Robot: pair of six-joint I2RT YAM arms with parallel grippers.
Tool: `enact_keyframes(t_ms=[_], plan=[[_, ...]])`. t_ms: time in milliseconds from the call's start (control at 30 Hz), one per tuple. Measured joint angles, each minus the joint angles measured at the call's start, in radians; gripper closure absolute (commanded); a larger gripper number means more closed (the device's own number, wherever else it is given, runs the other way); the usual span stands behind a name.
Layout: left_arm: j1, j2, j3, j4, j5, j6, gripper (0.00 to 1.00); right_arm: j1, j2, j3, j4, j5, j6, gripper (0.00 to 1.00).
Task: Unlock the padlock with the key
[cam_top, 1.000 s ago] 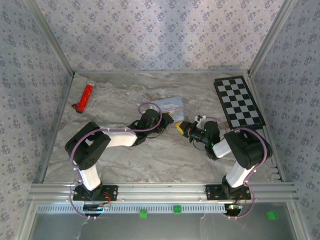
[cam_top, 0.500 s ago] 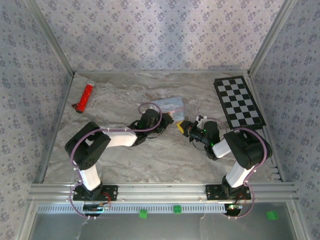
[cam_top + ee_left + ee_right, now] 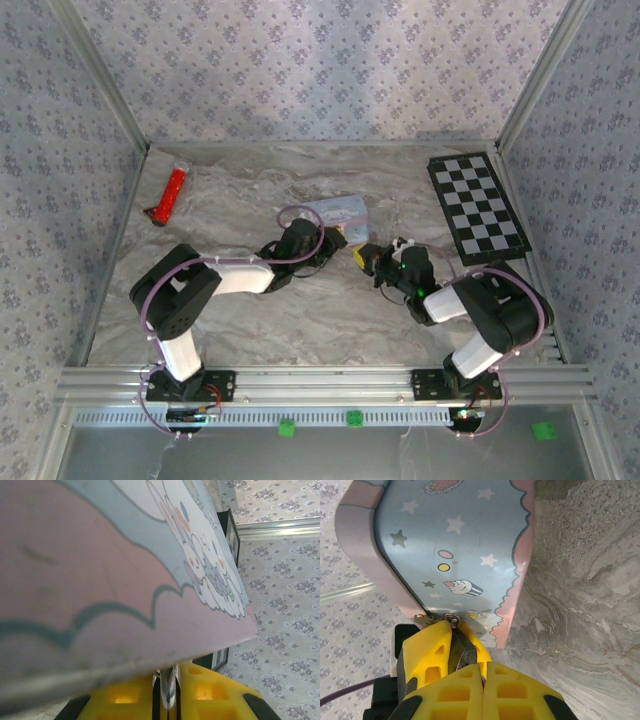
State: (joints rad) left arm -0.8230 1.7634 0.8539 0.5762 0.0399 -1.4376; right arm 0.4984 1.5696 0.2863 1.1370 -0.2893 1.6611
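Note:
The pastel blue and pink cartoon tin (image 3: 338,207) lies mid-table, tilted, with both grippers meeting at its near corner. The padlock (image 3: 464,654), a small dark block, sits clamped between the yellow fingers (image 3: 426,645) of my left gripper (image 3: 343,243), its metal ring up against the tin (image 3: 465,545). From the left wrist, the left gripper (image 3: 169,682) is shut on a thin silvery piece under the tin's edge (image 3: 125,570). My right gripper (image 3: 483,664) is shut, its fingertips pressed together against the padlock's near end. The key is hidden.
A red stick-like tool (image 3: 172,193) lies at the far left. A black-and-white checkerboard (image 3: 478,205) lies at the far right by the enclosure wall. Patterned walls close in three sides; bare marbled table (image 3: 300,320) stretches in front of the grippers.
The right arm's elbow has sunk toward the near right, while its gripper stays at the tin's corner. The left arm and the tin have not moved.

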Motion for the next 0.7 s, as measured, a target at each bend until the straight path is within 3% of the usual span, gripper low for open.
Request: enact_keyframes(t_ms=[267, 700], plan=[[-0.003, 0.000, -0.008, 0.000, 0.000, 0.008, 0.95, 0.080, -0.031, -0.019, -0.024, 0.137, 0.030, 1.00], [-0.003, 0.000, -0.013, -0.002, -0.010, 0.008, 0.95, 0.153, -0.032, -0.019, -0.031, 0.243, 0.073, 1.00]])
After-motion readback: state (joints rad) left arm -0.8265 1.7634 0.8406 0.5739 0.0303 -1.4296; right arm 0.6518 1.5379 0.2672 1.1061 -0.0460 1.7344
